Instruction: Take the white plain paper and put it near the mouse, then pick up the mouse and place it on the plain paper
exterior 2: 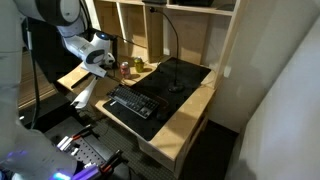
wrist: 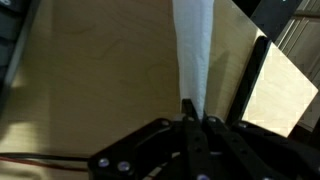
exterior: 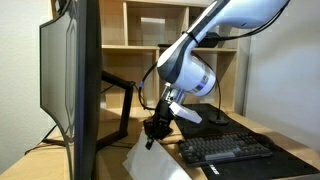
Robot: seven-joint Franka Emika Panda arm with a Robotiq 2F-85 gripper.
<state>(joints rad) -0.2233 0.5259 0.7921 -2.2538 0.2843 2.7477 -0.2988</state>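
Observation:
In the wrist view my gripper (wrist: pixel 194 118) is shut on the white plain paper (wrist: pixel 192 50). The sheet is pinched into a narrow fold that runs away from the fingertips over the wooden desk (wrist: pixel 90 80). In an exterior view the gripper (exterior: pixel 153 131) hangs above the desk left of the dark keyboard (exterior: pixel 225 150), and the paper (exterior: pixel 140 160) droops below it. A small dark shape on the black mat behind the keyboard may be the mouse (exterior: pixel 214 116); it is too dim to be sure.
A large monitor (exterior: pixel 70 80) on a black arm (exterior: pixel 125 100) stands close to the gripper. Wooden shelves (exterior: pixel 150 30) line the back. The keyboard (exterior 2: pixel 130 103) and black mat (exterior 2: pixel 178 72) fill the desk's middle, and the desk edge (exterior 2: pixel 185 125) drops off beyond.

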